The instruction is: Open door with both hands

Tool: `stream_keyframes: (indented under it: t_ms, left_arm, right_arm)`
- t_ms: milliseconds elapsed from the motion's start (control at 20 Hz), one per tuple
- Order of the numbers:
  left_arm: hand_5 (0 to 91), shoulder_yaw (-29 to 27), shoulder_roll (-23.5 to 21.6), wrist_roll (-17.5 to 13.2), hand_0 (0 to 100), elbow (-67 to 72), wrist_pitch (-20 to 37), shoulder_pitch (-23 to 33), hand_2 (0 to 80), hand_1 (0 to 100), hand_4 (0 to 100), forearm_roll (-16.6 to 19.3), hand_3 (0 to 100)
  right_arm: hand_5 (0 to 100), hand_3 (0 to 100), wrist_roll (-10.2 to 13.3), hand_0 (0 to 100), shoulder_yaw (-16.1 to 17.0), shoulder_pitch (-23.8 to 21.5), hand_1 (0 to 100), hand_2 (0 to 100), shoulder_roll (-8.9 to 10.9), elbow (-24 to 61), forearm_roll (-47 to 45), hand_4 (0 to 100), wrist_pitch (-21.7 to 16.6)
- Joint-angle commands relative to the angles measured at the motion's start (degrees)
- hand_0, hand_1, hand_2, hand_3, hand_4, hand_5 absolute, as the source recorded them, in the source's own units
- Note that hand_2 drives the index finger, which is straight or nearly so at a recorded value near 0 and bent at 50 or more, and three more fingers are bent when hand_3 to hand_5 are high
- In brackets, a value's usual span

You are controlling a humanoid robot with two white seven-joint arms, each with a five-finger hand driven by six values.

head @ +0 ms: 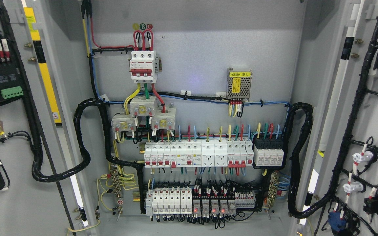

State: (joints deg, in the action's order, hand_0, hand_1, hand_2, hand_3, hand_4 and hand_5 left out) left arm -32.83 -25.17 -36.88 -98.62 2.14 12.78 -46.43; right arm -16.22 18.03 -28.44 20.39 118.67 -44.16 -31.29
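A single head view looks straight into an open electrical cabinet (192,39) from close range, angled slightly downward. The back panel fills the centre, while the inner faces of the left door (8,203) and right door (349,203) crowd the frame edges.

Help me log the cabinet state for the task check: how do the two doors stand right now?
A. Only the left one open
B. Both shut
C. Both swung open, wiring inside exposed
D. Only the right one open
C: the left door and right door both show their inner faces, and the back panel with breakers is exposed.
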Motion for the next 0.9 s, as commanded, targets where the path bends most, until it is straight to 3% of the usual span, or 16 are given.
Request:
stream_keyframes:
  t_ms: [0,100,150,300,451,601,751,851]
  left_arm:
    - [0.0,12.07,5.73,4.25,12,-9.57,0.41,1.45,0.0,56,0,4.4,0]
    - [0.0,13.22,6.79,8.82,12,-10.63,0.41,2.16,0.0,56,0,6.35,0]
    - [0.0,14.1,6.88,9.63,12,-10.98,0.41,2.34,0.0,56,0,6.53,0]
    - [0.0,15.51,6.97,9.99,12,-11.6,0.41,2.25,0.0,56,0,8.72,0]
    - [0.0,15.6,6.88,9.99,12,-11.25,0.41,1.37,0.0,56,0,12.23,0]
    - [0.0,22.34,8.55,10.25,12,-6.96,0.5,1.98,0.0,56,0,15.39,0]
    - [0.0,30.17,11.97,15.94,12,-1.34,1.64,6.81,0.0,56,0,17.43,0]
    - [0.0,34.47,12.42,20.08,12,3.32,1.73,8.13,0.0,56,0,17.43,0]
  right_arm:
    - [0,0,-0.04,0,-2.38,0.57,50,4,0.71,0.78,0.04,0,-0.09]
    - [0,0,-0.13,0,-5.35,0.75,50,4,1.58,0.78,0.56,0,-0.09]
    - [0,0,-0.13,0,-7.28,1.1,50,4,1.93,0.69,0.65,0,-0.09]
    - [0,0,-0.13,0,-13.35,2.77,50,4,2.03,0.25,1.44,0,0.0]
    - [0,0,-0.13,0,-19.41,3.91,50,4,1.94,-1.32,8.18,0,0.09]
    - [0,0,-0.04,0,-27.32,4.53,50,4,1.67,-7.72,15.4,0,0.09]
    - [0,0,-0.04,0,-34.0,4.88,50,4,1.32,-17.38,18.05,0,0.53]
    - [0,0,-0.04,0,-36.39,5.06,50,4,0.88,-25.46,20.5,0,0.53]
